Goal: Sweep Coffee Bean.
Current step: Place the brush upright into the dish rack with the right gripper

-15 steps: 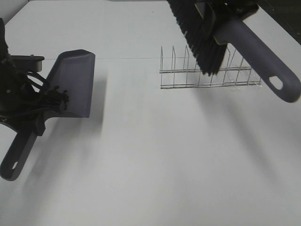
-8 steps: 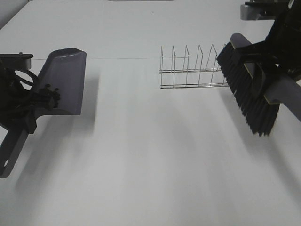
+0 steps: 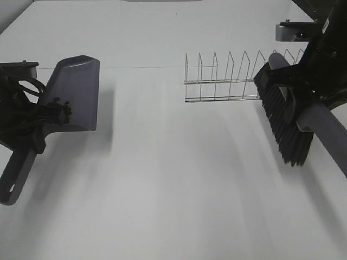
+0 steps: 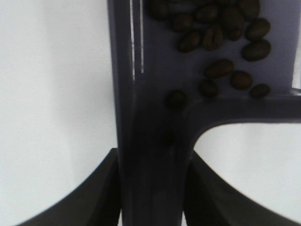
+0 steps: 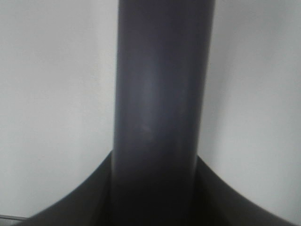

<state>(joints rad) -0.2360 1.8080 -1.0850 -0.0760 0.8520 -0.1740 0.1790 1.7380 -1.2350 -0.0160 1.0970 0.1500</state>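
Note:
The grey dustpan (image 3: 76, 92) hangs above the table at the left, its shadow falling to its right. My left gripper (image 3: 37, 130) is shut on the dustpan's handle (image 4: 153, 165). In the left wrist view the coffee bean cluster (image 4: 221, 33) lies inside the dustpan, near where the handle joins it. At the right, my right gripper (image 3: 310, 89) is shut on the handle (image 5: 160, 94) of the brush. The black bristles (image 3: 284, 127) point down and left, above the table. No beans show on the table in the high view.
A wire rack (image 3: 222, 81) with upright dividers stands on the white table (image 3: 173, 189) at the back, middle to right. The brush head hangs just in front of its right end. The dustpan's handle end (image 3: 12, 189) reaches toward the left front edge.
The brush swung from the top of the view down to the right side, then shifted slightly back toward the rack. The dustpan moved a little left and now holds still.

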